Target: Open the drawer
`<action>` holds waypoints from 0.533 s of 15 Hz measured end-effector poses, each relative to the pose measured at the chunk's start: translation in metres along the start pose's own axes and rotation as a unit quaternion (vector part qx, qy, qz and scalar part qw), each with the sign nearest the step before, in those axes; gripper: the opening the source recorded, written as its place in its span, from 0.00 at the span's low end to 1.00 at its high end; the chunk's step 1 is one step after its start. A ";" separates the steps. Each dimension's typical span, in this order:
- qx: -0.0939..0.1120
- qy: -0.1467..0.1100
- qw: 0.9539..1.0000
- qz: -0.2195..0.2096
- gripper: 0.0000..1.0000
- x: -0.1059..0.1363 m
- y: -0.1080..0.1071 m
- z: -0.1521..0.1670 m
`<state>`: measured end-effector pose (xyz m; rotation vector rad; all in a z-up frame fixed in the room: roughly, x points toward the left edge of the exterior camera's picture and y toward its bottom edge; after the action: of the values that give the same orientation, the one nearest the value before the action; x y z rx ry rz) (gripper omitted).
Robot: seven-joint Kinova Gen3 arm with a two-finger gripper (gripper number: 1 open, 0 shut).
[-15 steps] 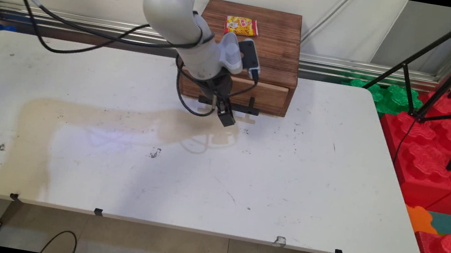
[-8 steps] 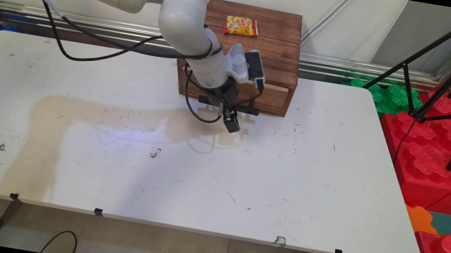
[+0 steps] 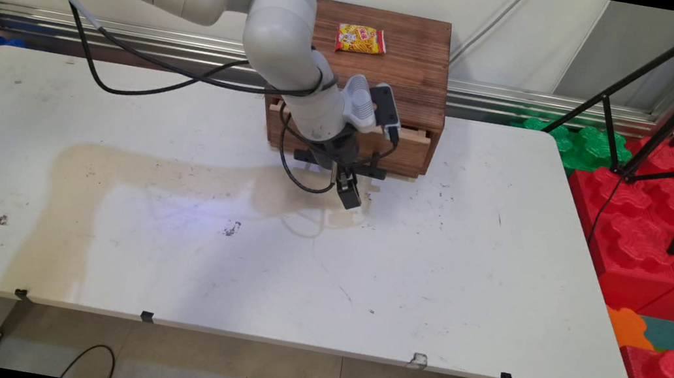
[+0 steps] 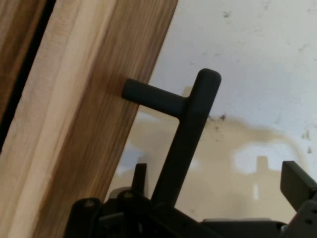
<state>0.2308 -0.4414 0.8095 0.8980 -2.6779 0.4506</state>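
The end effector [image 3: 350, 196] is open around the black handle [image 4: 184, 130] of the drawer [image 3: 409, 146], which stands slightly out of the wooden box [image 3: 414, 88] at the worktop's [image 3: 429, 281] far edge. A snack packet [image 3: 361, 39] lies on the box's top.

White table [image 3: 429, 281], scuffed and with the arm's tan shadow toward its left side. Wooden drawer box [image 3: 418, 82] standing at the middle of the far edge; small black clips [image 3: 146, 316] along the near edge.

Matt black handle [image 4: 185, 129] (wooden drawer [image 4: 74, 119])
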 end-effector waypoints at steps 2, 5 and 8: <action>-0.007 -0.002 1.000 0.000 1.00 0.001 0.006 -0.003; -0.015 -0.005 1.000 -0.002 1.00 0.000 0.014 -0.008; -0.023 -0.010 1.000 -0.004 1.00 -0.001 0.022 -0.012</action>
<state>0.2199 -0.4196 0.8159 0.9057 -2.6904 0.3786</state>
